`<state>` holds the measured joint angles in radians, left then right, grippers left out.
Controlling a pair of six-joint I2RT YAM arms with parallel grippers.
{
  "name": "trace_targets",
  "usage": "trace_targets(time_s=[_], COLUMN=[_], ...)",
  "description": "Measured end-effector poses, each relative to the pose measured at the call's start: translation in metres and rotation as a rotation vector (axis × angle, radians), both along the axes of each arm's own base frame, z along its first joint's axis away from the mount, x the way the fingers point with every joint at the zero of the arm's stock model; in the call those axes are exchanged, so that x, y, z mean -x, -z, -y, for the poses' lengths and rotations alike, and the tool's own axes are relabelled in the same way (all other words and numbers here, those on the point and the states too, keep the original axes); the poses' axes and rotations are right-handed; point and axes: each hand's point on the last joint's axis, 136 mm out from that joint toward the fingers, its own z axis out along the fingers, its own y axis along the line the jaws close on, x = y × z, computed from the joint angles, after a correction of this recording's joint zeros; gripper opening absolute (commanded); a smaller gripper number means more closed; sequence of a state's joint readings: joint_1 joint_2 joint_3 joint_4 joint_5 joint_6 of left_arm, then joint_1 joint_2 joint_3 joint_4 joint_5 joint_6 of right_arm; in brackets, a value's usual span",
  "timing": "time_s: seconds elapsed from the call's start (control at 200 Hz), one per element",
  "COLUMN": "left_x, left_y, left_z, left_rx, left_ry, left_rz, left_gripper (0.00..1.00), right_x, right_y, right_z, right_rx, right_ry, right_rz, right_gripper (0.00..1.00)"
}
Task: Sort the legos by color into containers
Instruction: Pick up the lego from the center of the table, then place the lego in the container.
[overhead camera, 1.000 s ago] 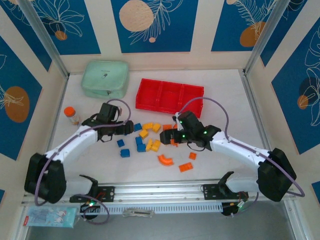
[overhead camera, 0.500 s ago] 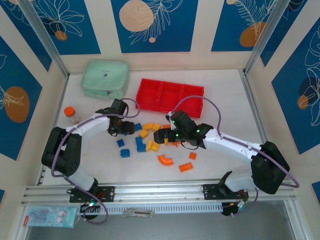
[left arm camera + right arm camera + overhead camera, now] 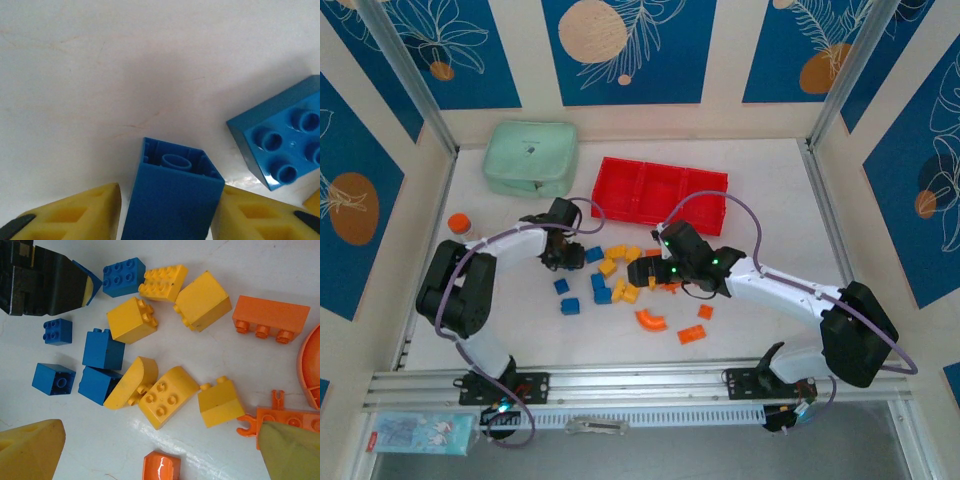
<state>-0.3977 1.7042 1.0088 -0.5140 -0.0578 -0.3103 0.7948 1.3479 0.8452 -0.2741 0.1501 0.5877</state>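
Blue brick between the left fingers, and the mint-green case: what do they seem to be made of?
Blue brick: hard moulded plastic with a semi-gloss finish, going by its crisp edges and the hollow underside with a moulded tube.
Mint-green case: probably soft fabric or padded synthetic, matte. It has rounded corners and no glare, but is too small to be sure.

The bricks (image 3: pixel 603 293) lie scattered on the table (image 3: pixel 770 200) just in front of the tray (image 3: pixel 620 212), while the soft case (image 3: pixel 530 158) sits left of the tray and the bottle (image 3: pixel 459 222) stands before the case, further left.
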Motion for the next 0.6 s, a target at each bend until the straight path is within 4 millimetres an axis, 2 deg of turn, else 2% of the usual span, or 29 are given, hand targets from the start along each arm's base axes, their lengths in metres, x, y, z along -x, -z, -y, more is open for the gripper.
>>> trace_targets(time_s=[0.19, 0.365, 0.495, 0.6], left_x=[-0.001, -0.004, -0.010, -0.017], left_y=[-0.001, -0.006, -0.024, -0.050], left_z=[-0.001, -0.001, 0.003, 0.011], left_rx=[-0.006, -0.009, 0.019, 0.067], left_ry=[-0.006, -0.014, -0.034, -0.048], left_rz=[0.006, 0.007, 0.041, 0.094], left_gripper=[0.27, 0.21, 0.19, 0.18], right_x=[-0.002, -0.010, -0.019, -0.025], right_y=[0.000, -0.004, -0.007, -0.017], right_z=[0.001, 0.006, 0.017, 0.030], right_rx=[0.001, -0.008, -0.010, -0.021], right_ry=[0.006, 0.027, 0.057, 0.086], right_rz=[-0.001, 0.005, 0.007, 0.023], right_gripper=[0.99, 0.99, 0.99, 0.99])
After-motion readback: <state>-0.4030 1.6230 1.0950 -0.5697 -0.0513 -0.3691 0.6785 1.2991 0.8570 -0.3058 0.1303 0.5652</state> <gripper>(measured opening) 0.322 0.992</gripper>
